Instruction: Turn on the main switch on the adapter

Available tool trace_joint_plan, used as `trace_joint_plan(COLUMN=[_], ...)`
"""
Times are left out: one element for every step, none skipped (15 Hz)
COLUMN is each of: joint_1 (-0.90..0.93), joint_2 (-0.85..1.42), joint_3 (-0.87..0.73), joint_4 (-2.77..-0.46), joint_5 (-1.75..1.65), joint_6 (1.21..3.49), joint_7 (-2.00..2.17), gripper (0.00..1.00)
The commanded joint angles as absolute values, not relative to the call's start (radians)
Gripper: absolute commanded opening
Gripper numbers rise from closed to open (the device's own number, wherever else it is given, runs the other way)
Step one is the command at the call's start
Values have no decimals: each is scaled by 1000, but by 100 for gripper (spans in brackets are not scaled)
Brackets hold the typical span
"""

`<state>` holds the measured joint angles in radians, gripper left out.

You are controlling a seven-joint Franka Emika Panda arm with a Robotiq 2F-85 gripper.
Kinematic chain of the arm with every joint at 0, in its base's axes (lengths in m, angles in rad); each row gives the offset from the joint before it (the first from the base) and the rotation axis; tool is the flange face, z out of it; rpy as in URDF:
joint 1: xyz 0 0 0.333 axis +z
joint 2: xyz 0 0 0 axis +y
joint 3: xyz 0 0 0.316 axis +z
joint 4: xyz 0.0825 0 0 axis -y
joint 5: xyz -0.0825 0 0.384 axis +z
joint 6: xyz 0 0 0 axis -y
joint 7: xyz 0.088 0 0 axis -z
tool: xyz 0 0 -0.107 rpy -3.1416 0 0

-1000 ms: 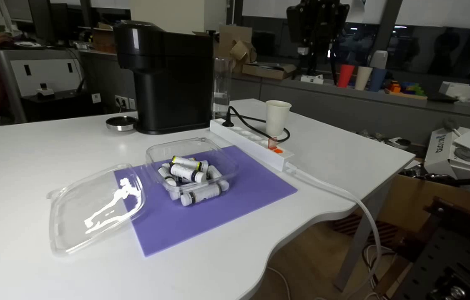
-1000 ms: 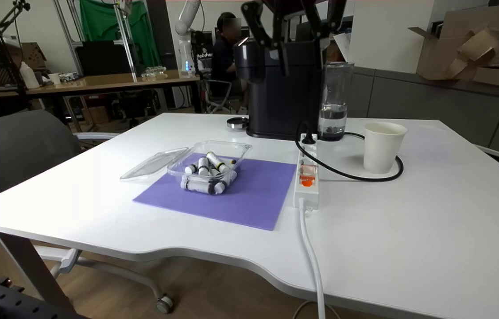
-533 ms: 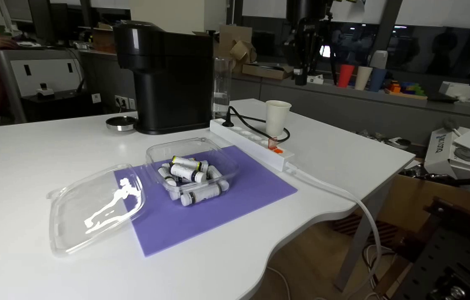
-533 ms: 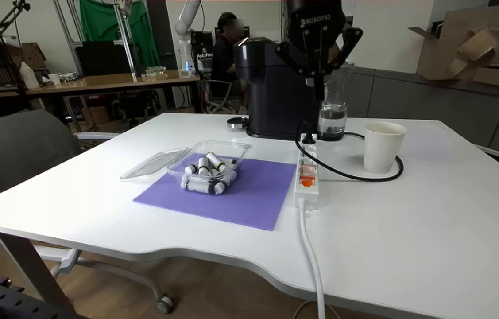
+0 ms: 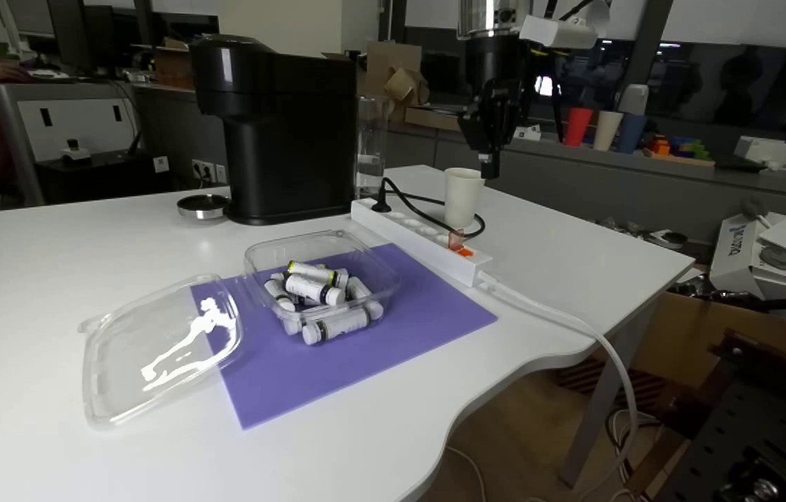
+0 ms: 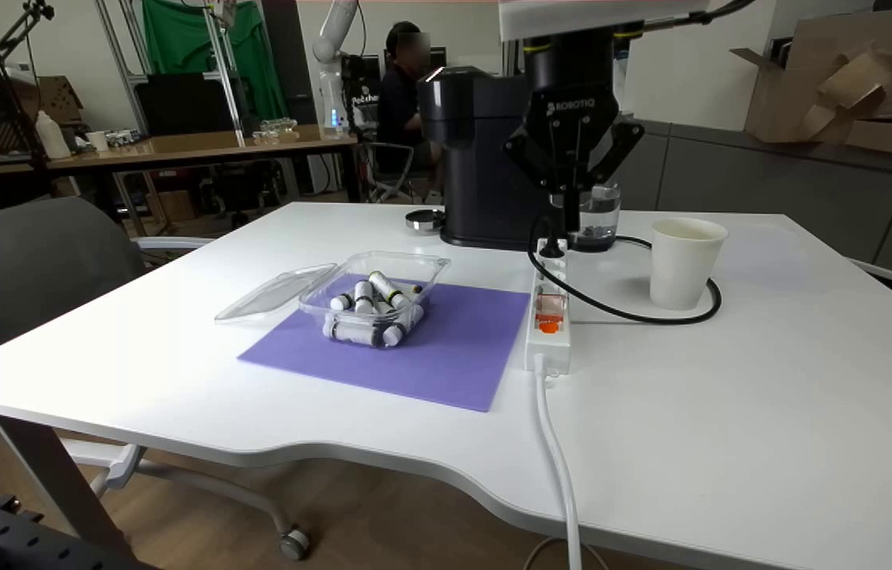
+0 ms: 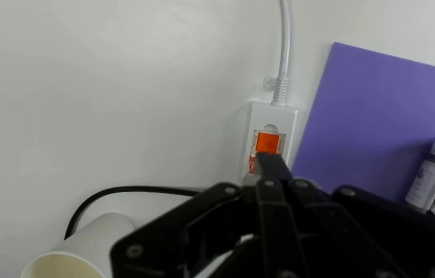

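The adapter, a long white power strip, lies on the white table in both exterior views point(image 5: 415, 240) point(image 6: 547, 356); its cord end shows in the wrist view point(image 7: 271, 115). The main switch is a small orange button near that end, in both exterior views point(image 5: 464, 252) point(image 6: 548, 326) and the wrist view point(image 7: 267, 142). A clear reddish flap point(image 5: 456, 239) stands raised beside it. My gripper point(image 5: 489, 166) point(image 6: 571, 215) is shut, empty and pointing down, above the strip and apart from it. In the wrist view its fingertips point(image 7: 273, 164) overlap the switch's lower edge and hide the strip beyond.
A white paper cup point(image 6: 685, 265) and a looped black cable point(image 6: 635, 318) are beside the strip. A black coffee machine point(image 5: 288, 139) and a water container point(image 6: 596, 214) stand at its far end. A clear box of small bottles point(image 5: 323, 289) sits on a purple mat point(image 5: 427, 314).
My gripper has come down toward the strip in both exterior views. Its fingers were apart one second ago and have closed together. The strip, switch and other table objects have not moved.
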<state>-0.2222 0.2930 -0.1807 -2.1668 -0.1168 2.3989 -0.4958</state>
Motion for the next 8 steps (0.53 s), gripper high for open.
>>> trace_joint_plan(joint_1=[-241,-243,-243,-244,-245,-245,-244,-244], joint_2=[357,371,385,398,410,419,427,434], joint_3=[-164,-163,-163,-162,-160,-157,-155,-151], joint_4=[-2119,-2115,-2110,-2105,-2100,-2096,-2093,-2092], joint_5=[-105,-103,-104,-105,-104,-100,-96,-89], joint_6=[2404,2405,2408,2411,2415,2419,2425,2433], joint_7=[-452,-445,-434,-423,-415,-404,-392,-377], gripper=[0,0,0,0,0,0,0,0])
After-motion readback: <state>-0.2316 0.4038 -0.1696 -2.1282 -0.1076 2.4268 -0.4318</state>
